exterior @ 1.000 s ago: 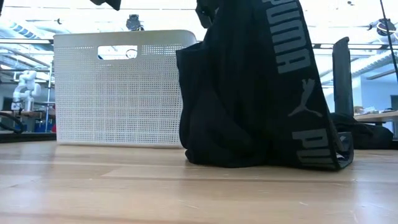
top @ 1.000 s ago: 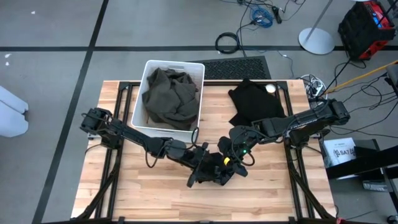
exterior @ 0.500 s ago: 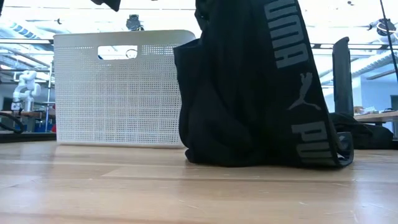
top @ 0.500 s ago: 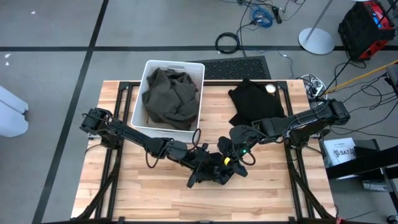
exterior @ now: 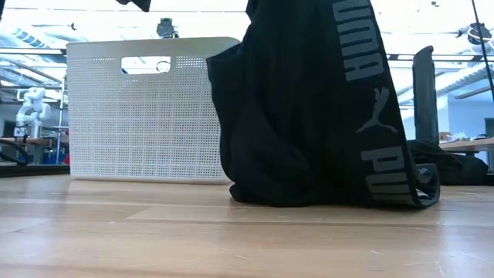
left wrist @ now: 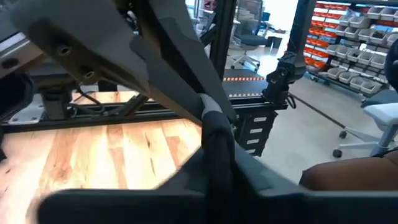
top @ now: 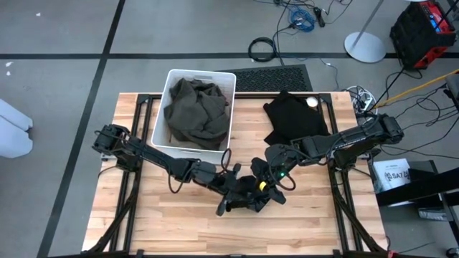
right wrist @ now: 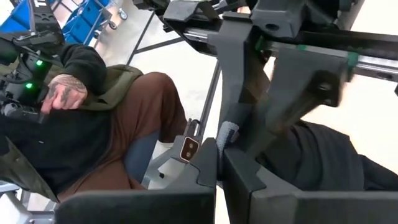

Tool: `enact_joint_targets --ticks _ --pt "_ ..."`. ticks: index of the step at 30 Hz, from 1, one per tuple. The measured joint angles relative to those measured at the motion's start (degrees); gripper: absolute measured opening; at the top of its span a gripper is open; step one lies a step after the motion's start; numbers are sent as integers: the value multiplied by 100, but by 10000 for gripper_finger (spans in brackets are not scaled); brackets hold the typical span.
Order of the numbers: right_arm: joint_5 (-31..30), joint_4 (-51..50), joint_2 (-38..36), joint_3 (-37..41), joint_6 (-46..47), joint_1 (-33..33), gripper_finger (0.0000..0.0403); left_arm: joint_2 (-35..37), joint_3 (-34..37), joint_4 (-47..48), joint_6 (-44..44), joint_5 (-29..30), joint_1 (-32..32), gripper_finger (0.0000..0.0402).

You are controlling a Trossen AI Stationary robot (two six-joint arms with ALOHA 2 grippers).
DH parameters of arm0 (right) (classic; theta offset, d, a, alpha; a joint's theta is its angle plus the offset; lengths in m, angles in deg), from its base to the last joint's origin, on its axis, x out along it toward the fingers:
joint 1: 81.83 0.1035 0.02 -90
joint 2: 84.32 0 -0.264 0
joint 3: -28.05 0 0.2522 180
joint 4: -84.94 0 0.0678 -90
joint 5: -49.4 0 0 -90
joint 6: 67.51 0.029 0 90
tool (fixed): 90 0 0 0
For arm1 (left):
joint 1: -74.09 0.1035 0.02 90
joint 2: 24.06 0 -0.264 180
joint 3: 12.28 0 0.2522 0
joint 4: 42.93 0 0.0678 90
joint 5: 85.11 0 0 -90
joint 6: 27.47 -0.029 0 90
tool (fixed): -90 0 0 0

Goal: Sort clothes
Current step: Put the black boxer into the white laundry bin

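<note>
A black garment point(exterior: 309, 108) with grey lettering hangs at the table's middle between my two grippers, and its lower end point(exterior: 324, 199) rests on the wood. My left gripper point(top: 240, 195) reaches in from the left and my right gripper point(top: 261, 185) from the right. Both are shut on the garment's top. A dark olive garment point(top: 195, 111) lies bunched in the white bin point(top: 163, 93). Another black garment point(top: 294, 118) lies flat at the far right of the table. My left gripper pinches a bunched bit of the black garment's top point(left wrist: 213, 121) between its two fingers, coming in nearly level from the table's left. The cloth hangs below it. My right gripper pinches a small fold of the garment's upper edge point(right wrist: 227, 132) at its fingertips, slanting down from the table's right. The garment point(right wrist: 323, 162) hangs below, its bottom on the table.
The white perforated bin point(exterior: 147, 108) stands just behind and left of the hanging garment. A person sits beyond the table, with a hand point(right wrist: 62, 92) in the right wrist view. Bare wood point(top: 179, 222) lies along the near side.
My left gripper has shut on the black garment's top without leaving its place. In the low view the garment's side toward the bin has been drawn outward. The lower end has stayed on the table.
</note>
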Motion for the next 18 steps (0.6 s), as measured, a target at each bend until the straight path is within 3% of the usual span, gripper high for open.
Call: enact_joint_targets --ticks 2,8,18 --pt "52 13 -3 0 20 0 0 0 -26 2 4 -6 -4 16" --pt "121 24 -3 0 219 -2 19 0 -32 7 5 -32 -4 8" --pt "464 -562 -278 0 471 -352 165 0 -38 5 9 -38 -4 8"
